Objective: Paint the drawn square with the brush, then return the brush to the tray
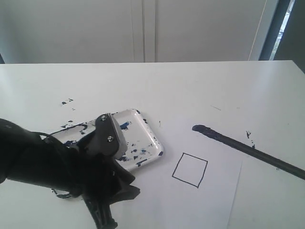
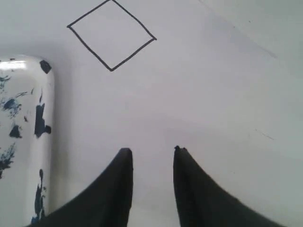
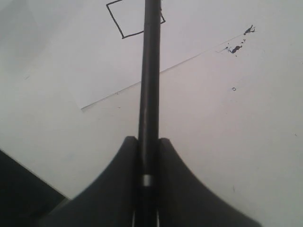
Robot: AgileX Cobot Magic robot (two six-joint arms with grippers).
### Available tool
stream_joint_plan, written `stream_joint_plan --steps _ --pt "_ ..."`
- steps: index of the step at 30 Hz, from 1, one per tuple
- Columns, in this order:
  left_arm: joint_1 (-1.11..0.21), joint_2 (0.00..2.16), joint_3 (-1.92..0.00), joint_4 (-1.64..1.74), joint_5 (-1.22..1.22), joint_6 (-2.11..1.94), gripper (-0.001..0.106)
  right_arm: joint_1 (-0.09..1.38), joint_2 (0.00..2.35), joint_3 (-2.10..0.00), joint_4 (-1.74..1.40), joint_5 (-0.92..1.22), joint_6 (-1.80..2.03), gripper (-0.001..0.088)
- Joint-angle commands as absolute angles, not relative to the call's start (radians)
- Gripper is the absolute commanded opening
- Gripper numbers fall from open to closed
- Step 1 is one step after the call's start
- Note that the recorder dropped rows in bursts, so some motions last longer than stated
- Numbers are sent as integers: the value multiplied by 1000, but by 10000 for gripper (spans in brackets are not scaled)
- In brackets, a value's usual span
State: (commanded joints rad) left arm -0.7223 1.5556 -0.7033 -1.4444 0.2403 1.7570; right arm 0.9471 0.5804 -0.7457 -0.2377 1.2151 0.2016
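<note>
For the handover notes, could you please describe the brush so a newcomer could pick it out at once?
On the white table, look at the paper sheet bearing the drawn square. Slanting over its right side is the brush, gripped by the right hand: the only long, thin black stick, its paint-blobbed tip pointing toward the spattered tray.

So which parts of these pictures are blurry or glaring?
Exterior view: the left arm, near the lens, is a dark soft mass. Left wrist view: glare on the tray rim. Right wrist view: the right gripper and brush look soft.
</note>
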Motion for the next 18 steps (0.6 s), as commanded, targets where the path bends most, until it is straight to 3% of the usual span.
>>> stream_joint_plan --steps 14,15,18 --pt "-722 1742 -887 -1484 295 1757 343 947 580 -746 -238 1215 224 0" --pt "-722 1744 -890 -1484 284 1757 313 947 580 -746 -238 1215 229 0" --pt "-722 1770 -910 -1488 218 1750 19 947 580 -746 -238 1215 231 0"
